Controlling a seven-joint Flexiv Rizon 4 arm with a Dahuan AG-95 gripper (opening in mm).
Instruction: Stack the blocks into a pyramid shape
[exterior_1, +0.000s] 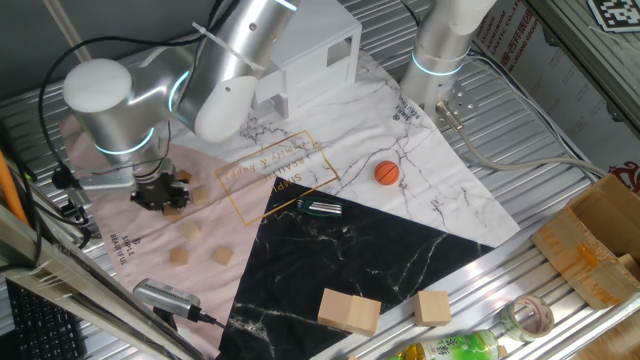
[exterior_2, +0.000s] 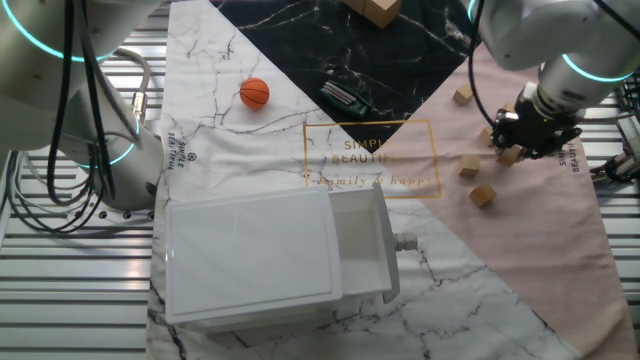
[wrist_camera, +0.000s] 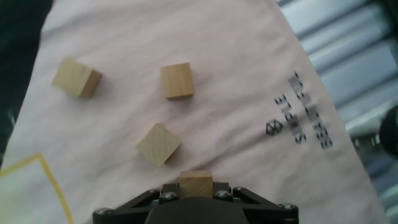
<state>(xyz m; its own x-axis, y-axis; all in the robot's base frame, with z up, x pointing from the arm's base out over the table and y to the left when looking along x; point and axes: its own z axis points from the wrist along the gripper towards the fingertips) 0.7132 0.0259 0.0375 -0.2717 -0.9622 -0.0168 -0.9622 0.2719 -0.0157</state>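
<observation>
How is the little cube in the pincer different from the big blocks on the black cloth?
The held cube is far smaller than the big blocks. It sits between the pincer fingers over pink cloth; the big blocks rest free on the black cloth. Both are pale bare wood.

Light-tan blocks (wrist_camera: 177, 81), pink cloth (wrist_camera: 217, 56)

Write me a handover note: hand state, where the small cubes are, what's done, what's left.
Hand: shut on one small cube, low over the pink part of the cloth.
Cubes: three lie loose and apart on the pink cloth ahead of the hand. The other fixed view shows more singles near the hand. None touch.
Done: one cube gripped. Nothing stacked.
Left: the whole pyramid, base row first.
Ignore the two large blocks on the black marble section.
</observation>
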